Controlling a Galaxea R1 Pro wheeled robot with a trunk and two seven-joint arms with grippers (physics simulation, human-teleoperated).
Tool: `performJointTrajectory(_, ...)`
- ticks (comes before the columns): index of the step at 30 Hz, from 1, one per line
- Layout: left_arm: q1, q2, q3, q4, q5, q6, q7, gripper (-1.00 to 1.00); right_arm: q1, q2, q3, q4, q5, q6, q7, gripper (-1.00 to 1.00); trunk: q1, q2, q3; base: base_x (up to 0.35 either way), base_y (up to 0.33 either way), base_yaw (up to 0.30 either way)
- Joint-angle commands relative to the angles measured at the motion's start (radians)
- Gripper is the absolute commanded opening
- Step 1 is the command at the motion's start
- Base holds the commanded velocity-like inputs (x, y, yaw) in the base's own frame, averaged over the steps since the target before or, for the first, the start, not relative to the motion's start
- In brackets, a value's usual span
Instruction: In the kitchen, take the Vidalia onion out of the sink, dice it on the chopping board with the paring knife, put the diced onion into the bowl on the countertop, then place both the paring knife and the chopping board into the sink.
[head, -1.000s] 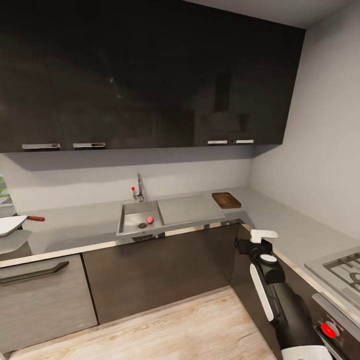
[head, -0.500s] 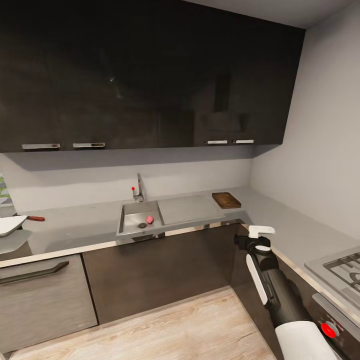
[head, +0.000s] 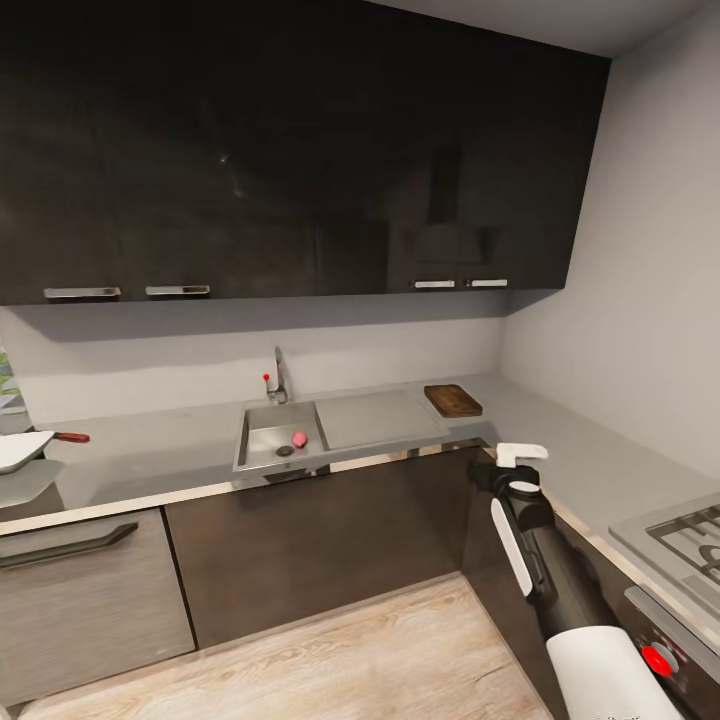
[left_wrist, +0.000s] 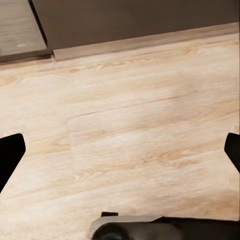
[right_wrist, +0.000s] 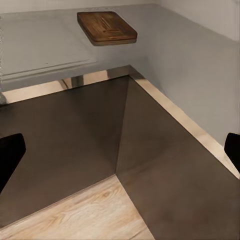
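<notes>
The right gripper, fingers spread and empty, has risen slightly toward the board; onion untouched.

Glossy dark cabinets; steel sink; wood-grain chopping board.

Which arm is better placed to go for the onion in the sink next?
Probably the right. The right gripper is raised at counter height, facing the counter near the chopping board, with open jaws. The left wrist view looks down at the wooden floor. The onion lies in the sink, still far away.
</notes>
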Motion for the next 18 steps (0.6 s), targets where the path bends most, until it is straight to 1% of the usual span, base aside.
performJointTrajectory(1, 0.000, 0.008, -0.004, -0.029, 0.003, 0.050, -0.001, 1.00, -0.004, 0.001, 0.000, -0.001, 0.000, 0.006, -0.003, 1.00, 0.000, -0.001, 0.000, 0.000, 0.000, 0.000)
performJointTrajectory(3, 0.000, 0.011, -0.007, -0.046, 0.004, 0.076, -0.001, 1.00, -0.006, 0.001, 0.000, -0.001, 0.000, 0.006, -0.003, 1.00, 0.000, -0.001, 0.000, 0.000, 0.000, 0.000)
performJointTrajectory(7, 0.000, 0.012, -0.009, -0.055, 0.004, 0.096, -0.002, 1.00, -0.008, 0.001, 0.000, 0.000, 0.000, 0.007, -0.003, 1.00, 0.000, -0.001, 0.000, 0.000, 0.000, 0.000)
performJointTrajectory(15, 0.000, 0.012, -0.009, -0.049, 0.004, 0.100, -0.003, 1.00, -0.008, 0.000, 0.002, 0.000, 0.000, 0.007, -0.001, 1.00, 0.000, -0.001, 0.000, 0.001, 0.000, 0.000)
performJointTrajectory(18, 0.000, 0.013, -0.009, -0.047, 0.004, 0.101, -0.003, 1.00, -0.008, 0.000, 0.002, 0.000, -0.001, 0.006, 0.000, 1.00, 0.000, -0.001, 0.000, 0.079, -0.005, 0.000)
